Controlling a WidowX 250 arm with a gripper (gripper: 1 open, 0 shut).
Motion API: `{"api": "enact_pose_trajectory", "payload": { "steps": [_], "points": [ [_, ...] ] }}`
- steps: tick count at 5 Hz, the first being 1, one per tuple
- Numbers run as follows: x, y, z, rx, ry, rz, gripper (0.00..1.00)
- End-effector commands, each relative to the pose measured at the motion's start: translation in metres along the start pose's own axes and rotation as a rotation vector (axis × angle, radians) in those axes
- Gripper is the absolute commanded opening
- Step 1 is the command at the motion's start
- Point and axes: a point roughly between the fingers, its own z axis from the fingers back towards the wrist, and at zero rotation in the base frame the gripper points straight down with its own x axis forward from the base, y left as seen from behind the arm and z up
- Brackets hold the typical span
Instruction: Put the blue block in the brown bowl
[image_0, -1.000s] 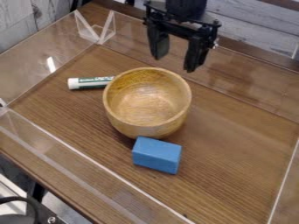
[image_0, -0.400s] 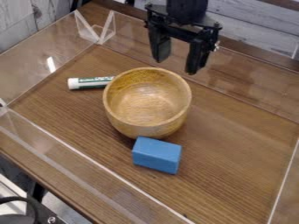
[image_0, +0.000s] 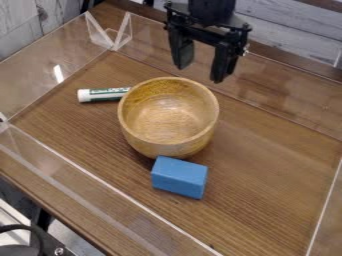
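The blue block (image_0: 179, 177) lies flat on the wooden table, just in front of the brown bowl (image_0: 168, 116) and a little to its right. The bowl stands upright near the table's middle and holds nothing. My gripper (image_0: 201, 57) hangs above the table behind the bowl, well away from the block. Its dark fingers (image_0: 223, 65) point downward and stand apart, open, with nothing between them.
A white marker with green printing (image_0: 102, 95) lies left of the bowl. Clear plastic walls (image_0: 40, 160) fence the table (image_0: 274, 150) on all sides, with a folded clear piece (image_0: 107, 35) at the back left.
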Motion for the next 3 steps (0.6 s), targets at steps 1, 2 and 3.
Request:
{"api": "enact_pose_trajectory", "payload": {
  "steps": [1,2,3],
  "points": [
    [0.0032,0.0007,0.0229,0.006,-0.087,-0.006,1.0],
    [0.0032,0.0002,0.0225,0.005,-0.09,-0.005,1.0],
    [0.0029,-0.0002,0.0219,0.003,-0.092,-0.005,1.0]
  ]
}}
